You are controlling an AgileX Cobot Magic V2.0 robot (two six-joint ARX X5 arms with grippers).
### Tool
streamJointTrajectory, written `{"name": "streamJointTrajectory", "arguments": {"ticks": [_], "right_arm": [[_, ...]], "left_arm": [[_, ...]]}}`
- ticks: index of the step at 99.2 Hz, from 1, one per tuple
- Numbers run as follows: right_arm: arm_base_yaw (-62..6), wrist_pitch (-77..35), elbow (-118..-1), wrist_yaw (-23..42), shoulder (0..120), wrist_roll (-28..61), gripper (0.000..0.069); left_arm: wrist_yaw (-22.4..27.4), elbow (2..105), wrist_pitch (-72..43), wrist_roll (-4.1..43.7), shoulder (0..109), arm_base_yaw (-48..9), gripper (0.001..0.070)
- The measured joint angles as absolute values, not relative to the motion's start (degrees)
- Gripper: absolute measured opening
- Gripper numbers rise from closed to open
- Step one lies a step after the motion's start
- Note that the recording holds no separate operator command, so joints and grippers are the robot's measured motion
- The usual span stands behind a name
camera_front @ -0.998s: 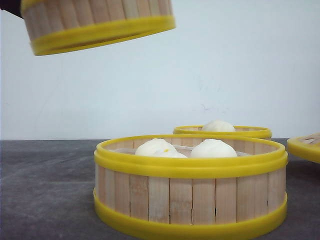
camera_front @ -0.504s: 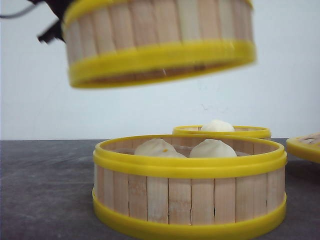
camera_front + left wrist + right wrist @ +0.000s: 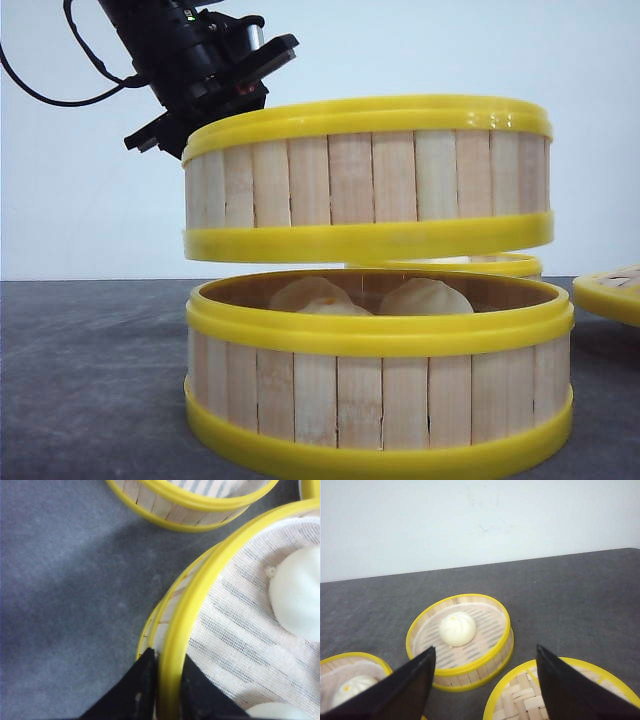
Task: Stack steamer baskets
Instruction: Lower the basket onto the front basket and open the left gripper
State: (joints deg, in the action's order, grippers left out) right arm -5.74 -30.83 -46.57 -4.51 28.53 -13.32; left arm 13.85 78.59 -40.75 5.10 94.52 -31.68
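Looking forward, you see the raised steamer basket [image 3: 367, 178] hanging just above the bench basket [image 3: 380, 385], apart from its rim. Your left pincer [image 3: 165, 680] is clamped on the raised basket's yellow rim. Your right pincer [image 3: 482, 680] stands apart, near the single-bun basket [image 3: 460, 639].

Lab-style test setup, not a kitchen: bare white wall [image 3: 480, 520], plain dark grey table [image 3: 90, 380], black cabled robot arm [image 3: 190, 60], steamer baskets [image 3: 380, 400] laid out as props.
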Motion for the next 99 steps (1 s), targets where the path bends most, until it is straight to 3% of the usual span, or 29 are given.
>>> {"name": "streamJointTrajectory", "arguments": {"ticks": [87,93,99], "right_arm": [[-5.7,-30.7,-46.6,-4.3,28.5,-13.3,0.0395],[-5.7,-30.7,-46.6,-4.3,28.5,-13.3,0.0395],[-5.7,-30.7,-46.6,-4.3,28.5,-13.3,0.0395]], "left_arm": [[13.6,78.6,-41.8,5.1,97.8,-32.9,0.0030],[13.7,78.6,-42.0,5.2,97.8,-33.0,0.0050],[14.2,78.6,-42.1,5.4,97.8,-33.2,0.0114]]}}
